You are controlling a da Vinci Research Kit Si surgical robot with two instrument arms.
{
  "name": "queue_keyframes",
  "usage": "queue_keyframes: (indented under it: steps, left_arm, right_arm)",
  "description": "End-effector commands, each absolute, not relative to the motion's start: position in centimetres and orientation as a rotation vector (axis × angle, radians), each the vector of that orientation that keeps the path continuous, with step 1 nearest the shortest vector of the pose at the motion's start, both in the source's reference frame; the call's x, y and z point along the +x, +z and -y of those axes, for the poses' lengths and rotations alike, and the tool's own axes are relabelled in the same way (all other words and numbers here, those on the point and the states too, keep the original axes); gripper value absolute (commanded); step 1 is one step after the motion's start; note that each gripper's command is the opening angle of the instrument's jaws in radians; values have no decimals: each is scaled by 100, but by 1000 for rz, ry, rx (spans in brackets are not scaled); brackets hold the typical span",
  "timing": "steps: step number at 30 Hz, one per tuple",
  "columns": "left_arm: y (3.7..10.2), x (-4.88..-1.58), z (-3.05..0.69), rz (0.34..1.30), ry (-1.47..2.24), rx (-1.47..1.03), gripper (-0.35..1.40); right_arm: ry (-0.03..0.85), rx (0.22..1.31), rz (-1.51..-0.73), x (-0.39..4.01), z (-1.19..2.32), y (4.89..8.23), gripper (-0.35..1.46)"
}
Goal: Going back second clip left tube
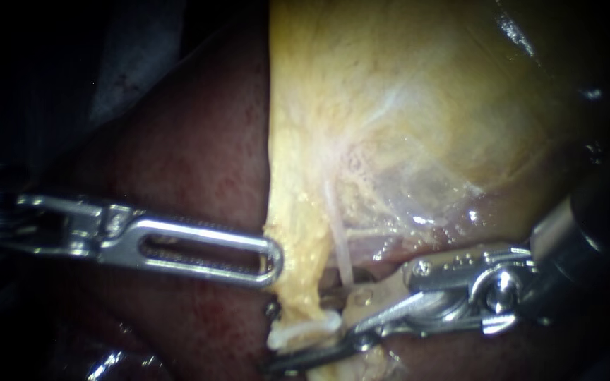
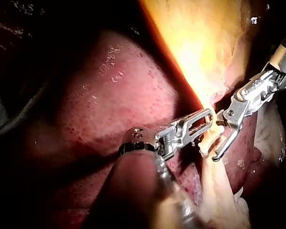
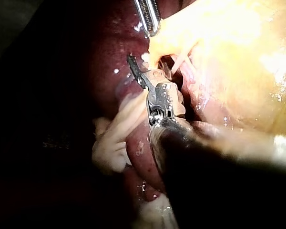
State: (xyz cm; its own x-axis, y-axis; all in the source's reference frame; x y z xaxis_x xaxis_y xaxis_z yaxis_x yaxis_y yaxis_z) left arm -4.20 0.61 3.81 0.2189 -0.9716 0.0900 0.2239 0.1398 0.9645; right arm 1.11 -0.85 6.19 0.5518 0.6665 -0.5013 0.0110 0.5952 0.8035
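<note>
Backing-off step: the right instrument [image 1: 308, 335] holds its jaws apart astride the left tube [image 1: 296, 282] at 6 o'clock. The left instrument [image 1: 274, 254] appears to clamp the tube's edge. Next, I judge, withdraw toward 3 o'clock without snagging.

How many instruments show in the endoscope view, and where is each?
2. The left instrument comes from the left, its tip at the yellow tissue's edge. The right instrument comes from the right, jaws open, at that tissue's lower end. None seems hidden.

Endoscope sits close, facing the gallbladder [image 1: 425, 106], left instrument [image 1: 273, 257] entering from left, right instrument [image 1: 312, 331] from right; each wrist camera looks along its own shaft, all sharing both tips.
</note>
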Motion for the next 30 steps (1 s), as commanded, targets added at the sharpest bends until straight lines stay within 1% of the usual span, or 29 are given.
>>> queue_keyframes:
  steps: [1, 8, 18, 25, 30]
  left_arm:
    - [381, -420, -61, 938, -1078, 1042, -35]
    - [382, -420, -63, 938, -1078, 1042, -35]
    - [389, -422, -62, 938, -1078, 1038, -35]
    - [390, -423, -62, 938, -1079, 1036, -35]
    - [390, -424, -62, 938, -1079, 1036, -35]
  right_arm:
    - [452, 859, -917, 107, 82, 616, 48]
    - [482, 841, -927, 75, 61, 591, 47]
    - [523, 778, -975, -1, 11, 550, 47]
    - [525, 734, -990, -42, -16, 532, 47]
    - [536, 713, -993, -57, -27, 524, 48]
